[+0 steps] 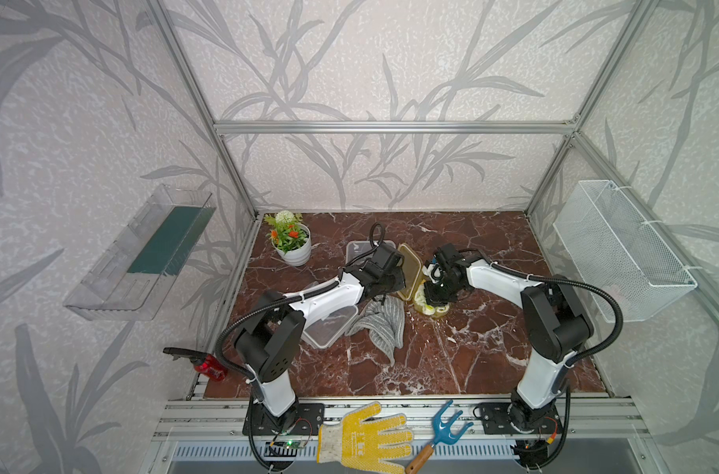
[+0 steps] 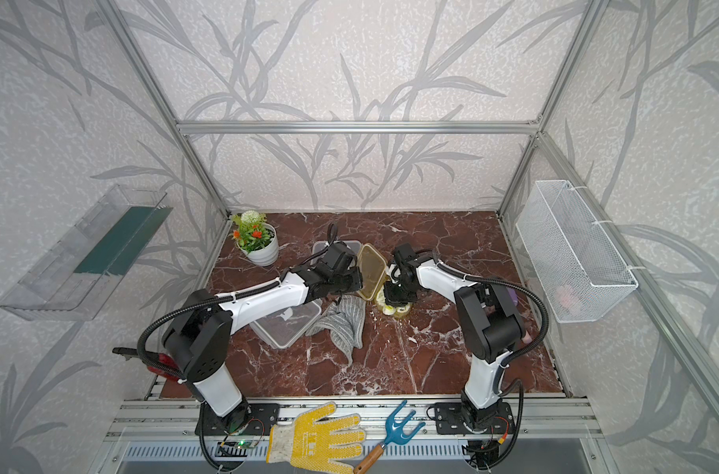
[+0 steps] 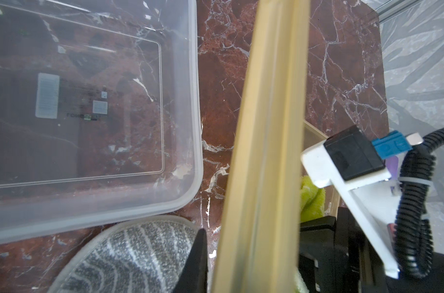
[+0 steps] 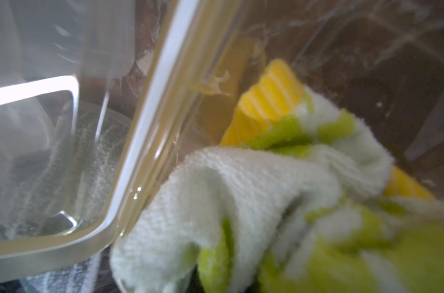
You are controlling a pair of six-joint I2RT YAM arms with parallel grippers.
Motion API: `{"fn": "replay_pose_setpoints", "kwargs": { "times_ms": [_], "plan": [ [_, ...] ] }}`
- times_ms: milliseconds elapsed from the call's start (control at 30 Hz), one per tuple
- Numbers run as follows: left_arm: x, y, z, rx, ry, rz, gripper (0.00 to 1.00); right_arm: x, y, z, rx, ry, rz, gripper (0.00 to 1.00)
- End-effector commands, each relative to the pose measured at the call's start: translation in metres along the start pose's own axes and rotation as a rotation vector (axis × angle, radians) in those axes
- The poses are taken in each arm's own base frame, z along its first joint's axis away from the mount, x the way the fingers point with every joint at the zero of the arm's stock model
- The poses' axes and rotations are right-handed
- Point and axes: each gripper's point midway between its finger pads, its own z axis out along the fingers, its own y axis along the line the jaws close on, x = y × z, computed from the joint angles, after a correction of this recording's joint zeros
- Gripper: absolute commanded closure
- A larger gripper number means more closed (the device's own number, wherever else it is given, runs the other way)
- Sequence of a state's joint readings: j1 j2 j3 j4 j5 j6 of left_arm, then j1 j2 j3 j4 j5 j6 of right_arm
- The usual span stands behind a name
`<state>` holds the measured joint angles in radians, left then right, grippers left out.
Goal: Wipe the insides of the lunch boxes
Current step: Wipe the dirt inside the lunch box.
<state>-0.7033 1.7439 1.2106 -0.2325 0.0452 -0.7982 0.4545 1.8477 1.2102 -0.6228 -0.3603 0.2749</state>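
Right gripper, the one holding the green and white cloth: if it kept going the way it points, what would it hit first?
Probably the inside of the yellow lunch box, held on its side by the left gripper. The right gripper aims its cloth at that opening; blur hides any contact.

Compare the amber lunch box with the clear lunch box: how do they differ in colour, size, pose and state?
The amber lunch box is translucent yellow-brown; the clear lunch box is colourless grey. The amber one looks smaller than the clear one. The amber one stands tipped on edge; the clear one lies flat on the table, opening up. The left gripper clamps the amber one; nothing holds the clear one. Both are open, rounded rectangles.
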Motion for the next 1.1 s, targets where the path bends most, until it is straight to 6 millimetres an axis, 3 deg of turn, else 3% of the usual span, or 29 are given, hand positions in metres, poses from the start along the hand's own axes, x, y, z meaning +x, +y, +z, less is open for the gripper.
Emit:
{"fn": "replay_pose_setpoints", "kwargs": {
  "times_ms": [0,300,567,800,967,1067],
  "plan": [
    [0.0,0.01,-0.003,-0.067,0.01,0.043,0.86,0.046,-0.027,0.004,0.161,0.214,-0.079,1.0],
    [-0.014,0.017,-0.015,-0.108,-0.035,0.088,0.86,0.046,-0.05,-0.023,0.353,0.261,-0.148,1.0],
    [-0.012,0.012,-0.016,-0.088,-0.012,0.125,0.87,0.015,-0.082,-0.049,0.682,0.204,-0.25,1.0],
    [-0.005,0.004,-0.014,-0.041,0.028,0.125,0.87,-0.006,-0.097,-0.038,0.838,0.127,-0.266,1.0],
    [0.002,-0.001,-0.017,-0.003,0.058,0.135,0.87,-0.02,-0.094,-0.02,0.71,0.018,-0.186,1.0],
    [0.007,-0.003,-0.019,0.02,0.083,0.15,0.88,-0.03,-0.098,-0.021,0.701,-0.033,-0.151,1.0]
  ]
}}
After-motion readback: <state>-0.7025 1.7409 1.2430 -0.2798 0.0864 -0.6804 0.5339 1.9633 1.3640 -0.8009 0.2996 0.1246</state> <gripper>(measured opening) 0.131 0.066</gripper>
